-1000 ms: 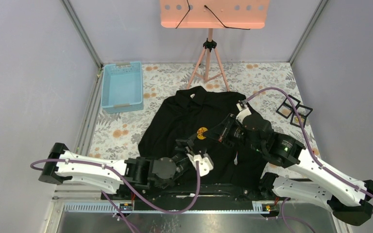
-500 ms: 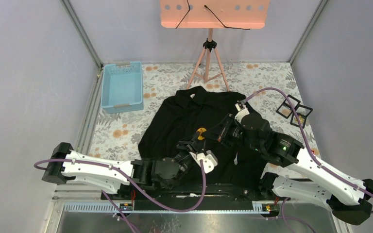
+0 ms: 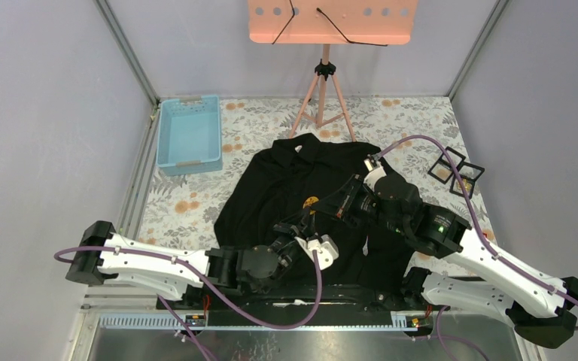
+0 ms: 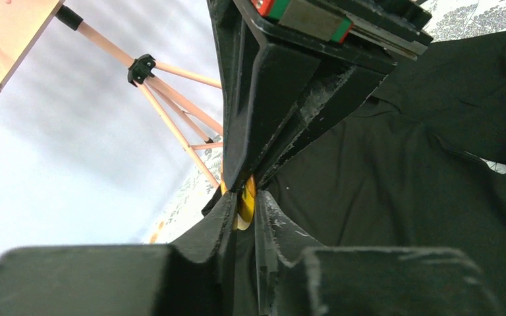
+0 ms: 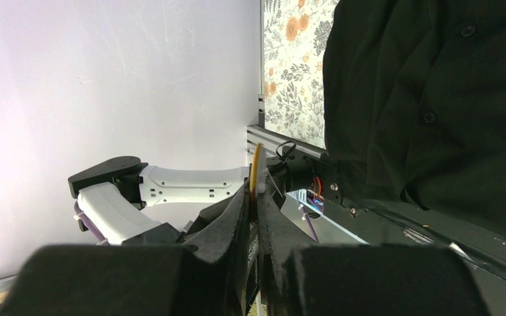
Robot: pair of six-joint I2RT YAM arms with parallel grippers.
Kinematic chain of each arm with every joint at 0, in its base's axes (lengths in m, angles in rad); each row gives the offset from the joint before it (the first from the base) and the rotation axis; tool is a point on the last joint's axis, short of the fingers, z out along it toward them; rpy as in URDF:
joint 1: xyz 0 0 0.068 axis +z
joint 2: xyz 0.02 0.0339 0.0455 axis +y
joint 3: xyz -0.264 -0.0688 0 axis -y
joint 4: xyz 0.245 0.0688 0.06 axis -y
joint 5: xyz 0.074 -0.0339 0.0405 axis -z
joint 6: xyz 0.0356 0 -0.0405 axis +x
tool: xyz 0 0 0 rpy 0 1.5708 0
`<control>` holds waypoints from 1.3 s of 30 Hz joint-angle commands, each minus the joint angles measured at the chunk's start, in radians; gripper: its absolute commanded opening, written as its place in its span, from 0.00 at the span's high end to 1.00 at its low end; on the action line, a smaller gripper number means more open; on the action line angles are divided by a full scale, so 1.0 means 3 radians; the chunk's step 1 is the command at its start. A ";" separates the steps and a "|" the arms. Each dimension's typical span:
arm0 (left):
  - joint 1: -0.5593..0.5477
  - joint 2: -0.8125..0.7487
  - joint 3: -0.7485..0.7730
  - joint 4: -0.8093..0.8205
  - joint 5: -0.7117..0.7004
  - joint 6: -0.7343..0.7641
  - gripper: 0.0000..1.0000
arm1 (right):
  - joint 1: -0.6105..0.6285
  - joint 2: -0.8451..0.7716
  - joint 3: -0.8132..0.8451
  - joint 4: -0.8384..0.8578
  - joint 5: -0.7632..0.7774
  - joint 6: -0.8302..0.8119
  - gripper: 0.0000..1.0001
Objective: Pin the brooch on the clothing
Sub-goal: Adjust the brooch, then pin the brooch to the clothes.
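Left pincer [image 3: 305, 218] moved up to frame centre; it and right pincer [image 5: 255, 196] both clamp brooch [image 3: 311, 201] over shirt [image 3: 267, 180]. Likely pin-opening; next, pierce fabric.

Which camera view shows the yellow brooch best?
Top external: only there the brooch shows its round yellow face, though small. The left wrist view shows just a yellow sliver, mostly hidden; the right wrist view shows it edge-on, a thin line.

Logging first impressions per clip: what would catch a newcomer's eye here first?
The left gripper and right gripper meet tip to tip mid-table, both pinching a small yellow brooch over the big black shirt. Next, the light-blue basket at back left.
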 commanded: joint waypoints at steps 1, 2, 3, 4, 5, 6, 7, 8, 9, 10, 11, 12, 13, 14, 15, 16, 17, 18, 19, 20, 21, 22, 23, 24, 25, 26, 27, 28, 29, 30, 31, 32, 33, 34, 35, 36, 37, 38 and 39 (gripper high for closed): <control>0.0018 0.0053 -0.0025 0.0251 -0.0153 0.0106 0.92 | -0.0012 -0.0025 0.0104 0.0108 -0.0056 0.0046 1.00; 0.0017 0.0063 -0.0020 0.0266 -0.0152 0.0123 0.96 | -0.0011 -0.0016 0.0094 0.0121 -0.0061 0.0055 1.00; 0.0016 0.0078 -0.0021 0.0278 -0.0148 0.0135 1.00 | -0.0012 -0.0020 0.0076 0.0156 -0.0068 0.0069 1.00; 0.0016 0.0093 -0.0017 0.0287 -0.0147 0.0150 1.00 | -0.0012 -0.0022 0.0049 0.0205 -0.0087 0.0087 1.00; 0.0018 0.0113 -0.0020 0.0302 -0.0154 0.0160 1.00 | -0.0011 -0.0027 0.0017 0.0257 -0.0096 0.0105 0.97; 0.0016 0.0130 -0.0020 0.0313 -0.0158 0.0166 1.00 | -0.0011 -0.0033 -0.0017 0.0293 -0.0098 0.0129 0.91; 0.0016 0.0142 -0.0022 0.0328 -0.0167 0.0168 1.00 | -0.0011 -0.0042 -0.0060 0.0321 -0.0096 0.0153 0.88; 0.0016 0.0151 -0.0026 0.0338 -0.0178 0.0154 1.00 | -0.0013 -0.0063 -0.0088 0.0355 -0.0087 0.0175 0.87; 0.0016 0.0152 -0.0028 0.0347 -0.0198 0.0133 1.00 | -0.0014 -0.0084 -0.0130 0.0387 -0.0074 0.0187 0.87; 0.0019 0.0143 -0.0039 0.0348 -0.0198 0.0102 1.00 | -0.0012 -0.0101 -0.0161 0.0419 -0.0055 0.0198 0.85; 0.0017 0.0131 -0.0047 0.0341 -0.0191 0.0066 1.00 | -0.0014 -0.0126 -0.0185 0.0439 -0.0037 0.0212 0.82; 0.0021 0.0118 -0.0062 0.0330 -0.0187 0.0026 1.00 | -0.0012 -0.0147 -0.0201 0.0445 -0.0006 0.0217 0.77; 0.0025 0.0100 -0.0069 0.0307 -0.0187 -0.0034 1.00 | -0.0011 -0.0179 -0.0203 0.0420 0.0036 0.0217 0.70; 0.0033 0.0086 -0.0067 0.0273 -0.0187 -0.0089 1.00 | -0.0014 -0.0207 -0.0201 0.0378 0.0089 0.0217 0.63; 0.0047 0.0068 -0.0069 0.0228 -0.0193 -0.0159 1.00 | -0.0013 -0.0241 -0.0206 0.0339 0.0145 0.0210 0.59; 0.0069 0.0049 -0.0070 0.0181 -0.0195 -0.0237 1.00 | -0.0012 -0.0280 -0.0213 0.0304 0.0204 0.0201 0.56; 0.0090 0.0022 -0.0069 0.0120 -0.0186 -0.0345 1.00 | -0.0011 -0.0324 -0.0218 0.0269 0.0269 0.0197 0.53; 0.0115 -0.0011 -0.0065 0.0039 -0.0165 -0.0455 1.00 | -0.0011 -0.0375 -0.0236 0.0235 0.0335 0.0197 0.50; 0.0147 -0.0043 -0.0055 -0.0041 -0.0130 -0.0591 1.00 | -0.0012 -0.0419 -0.0258 0.0210 0.0408 0.0209 0.49; 0.0180 -0.0082 -0.0054 -0.0128 -0.0086 -0.0724 1.00 | -0.0012 -0.0473 -0.0295 0.0199 0.0478 0.0216 0.48; 0.0222 -0.0119 -0.0046 -0.0225 -0.0035 -0.0849 1.00 | -0.0011 -0.0529 -0.0331 0.0196 0.0568 0.0224 0.48; 0.0261 -0.0157 -0.0039 -0.0317 0.0041 -0.1016 1.00 | -0.0014 -0.0606 -0.0368 0.0192 0.0633 0.0238 0.47; 0.0305 -0.0195 -0.0036 -0.0402 0.0104 -0.1125 1.00 | -0.0015 -0.0661 -0.0404 0.0177 0.0699 0.0246 0.47; 0.0367 -0.0239 -0.0039 -0.0500 0.0154 -0.1222 1.00 | -0.0015 -0.0715 -0.0450 0.0158 0.0769 0.0248 0.47; 0.0419 -0.0272 -0.0036 -0.0568 0.0201 -0.1312 1.00 | -0.0013 -0.0766 -0.0466 0.0142 0.0842 0.0242 0.47; 0.0478 -0.0301 -0.0034 -0.0647 0.0238 -0.1400 1.00 | -0.0012 -0.0816 -0.0485 0.0111 0.0915 0.0213 0.47; 0.0542 -0.0328 -0.0029 -0.0723 0.0282 -0.1476 1.00 | -0.0013 -0.0857 -0.0489 0.0075 0.1000 0.0157 0.47; 0.0624 -0.0348 -0.0025 -0.0810 0.0349 -0.1551 1.00 | -0.0012 -0.0896 -0.0487 0.0040 0.1087 0.0085 0.46; 0.0714 -0.0360 -0.0008 -0.0926 0.0415 -0.1611 1.00 | -0.0011 -0.0934 -0.0483 -0.0005 0.1172 -0.0006 0.46; 0.0802 -0.0357 0.0012 -0.1047 0.0475 -0.1659 1.00 | -0.0015 -0.0969 -0.0485 -0.0039 0.1260 -0.0136 0.46; 0.0890 -0.0338 0.0042 -0.1182 0.0513 -0.1685 1.00 | -0.0013 -0.0997 -0.0501 -0.0050 0.1343 -0.0255 0.46; 0.0953 -0.0310 0.0086 -0.1303 0.0520 -0.1685 1.00 | -0.0015 -0.1025 -0.0515 -0.0068 0.1414 -0.0366 0.46; 0.1019 -0.0274 0.0130 -0.1425 0.0518 -0.1647 1.00 | -0.0015 -0.1045 -0.0535 -0.0090 0.1481 -0.0484 0.46; 0.1103 -0.0224 0.0198 -0.1567 0.0533 -0.1603 1.00 | -0.0012 -0.1060 -0.0551 -0.0091 0.1527 -0.0614 0.46; 0.1200 -0.0171 0.0271 -0.1742 0.0548 -0.1559 1.00 | -0.0012 -0.1056 -0.0566 -0.0095 0.1562 -0.0749 0.45; 0.1326 -0.0119 0.0329 -0.1875 0.0566 -0.1497 1.00 | -0.0012 -0.1048 -0.0572 -0.0120 0.1592 -0.0861 0.45; 0.1458 -0.0080 0.0348 -0.1962 0.0610 -0.1425 1.00 | -0.0012 -0.1036 -0.0578 -0.0142 0.1626 -0.0981 0.44; 0.1583 -0.0063 0.0326 -0.1982 0.0671 -0.1339 1.00 | -0.0013 -0.1022 -0.0594 -0.0153 0.1645 -0.1085 0.43; 0.1685 -0.0072 0.0246 -0.1888 0.0710 -0.1253 1.00 | -0.0012 -0.1013 -0.0608 -0.0162 0.1657 -0.1164 0.43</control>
